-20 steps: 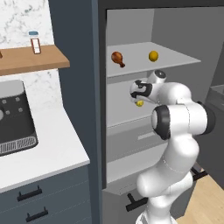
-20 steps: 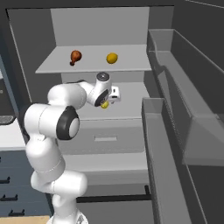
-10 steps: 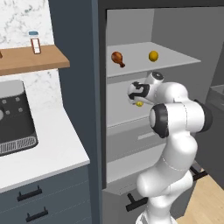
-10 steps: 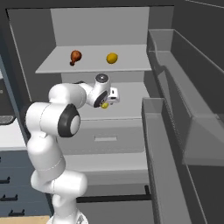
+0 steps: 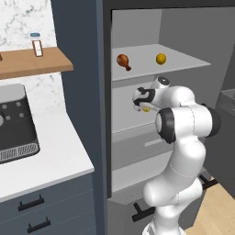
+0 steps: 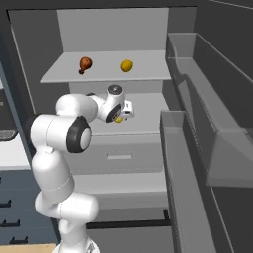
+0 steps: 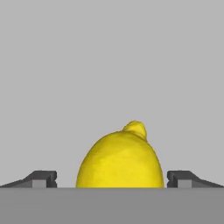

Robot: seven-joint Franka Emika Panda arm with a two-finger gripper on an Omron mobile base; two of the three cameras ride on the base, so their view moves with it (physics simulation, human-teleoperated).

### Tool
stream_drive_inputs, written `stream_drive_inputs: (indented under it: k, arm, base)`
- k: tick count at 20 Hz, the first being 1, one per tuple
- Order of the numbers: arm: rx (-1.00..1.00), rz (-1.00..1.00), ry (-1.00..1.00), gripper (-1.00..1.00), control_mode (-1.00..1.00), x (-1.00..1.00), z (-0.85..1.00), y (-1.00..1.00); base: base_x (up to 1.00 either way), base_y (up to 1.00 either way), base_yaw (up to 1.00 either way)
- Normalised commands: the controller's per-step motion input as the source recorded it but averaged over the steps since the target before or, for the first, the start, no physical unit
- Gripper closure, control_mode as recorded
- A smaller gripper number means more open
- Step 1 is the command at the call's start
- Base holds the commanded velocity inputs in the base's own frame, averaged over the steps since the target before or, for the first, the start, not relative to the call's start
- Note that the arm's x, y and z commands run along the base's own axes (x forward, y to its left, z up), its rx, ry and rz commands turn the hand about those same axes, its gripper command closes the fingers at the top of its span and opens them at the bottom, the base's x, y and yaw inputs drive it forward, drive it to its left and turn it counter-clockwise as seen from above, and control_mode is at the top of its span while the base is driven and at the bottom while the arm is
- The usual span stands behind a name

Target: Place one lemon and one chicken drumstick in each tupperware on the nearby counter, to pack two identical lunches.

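My gripper (image 7: 112, 179) is open, and a yellow lemon (image 7: 120, 159) sits between its two fingertips (image 7: 41, 177) without being clamped. This lemon (image 5: 146, 109) (image 6: 118, 119) lies on the middle shelf of the open fridge, with the gripper (image 5: 140, 102) (image 6: 122, 114) reaching in at it. On the upper shelf lie a brown chicken drumstick (image 5: 123, 61) (image 6: 85, 64) and a second lemon (image 5: 160, 58) (image 6: 127, 65). The white counter (image 5: 50, 160) stretches to the left of the fridge. The tupperware is out of view.
A black appliance (image 5: 13, 121) stands on the counter under a wooden wall shelf (image 5: 32, 62) with a small jar (image 5: 36, 45). The open fridge door with its grey bins (image 6: 197, 148) juts out on the right. A drawer front (image 6: 118, 150) sits below the middle shelf.
The hand has edged a little further in and down toward the lemon on the middle shelf. The jaws stayed open and the food has not moved.
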Motion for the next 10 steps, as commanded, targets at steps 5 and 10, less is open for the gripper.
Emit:
stream_drive_inputs:
  k: [5,10]
  arm:
    - [0.00,0.00,0.00,1.00,-1.00,0.00,-0.15,0.00]
    - [0.00,0.00,0.00,1.00,-1.00,0.00,-0.02,0.00]
  base:
    - [0.00,0.00,0.00]
    - [0.00,0.00,0.00]
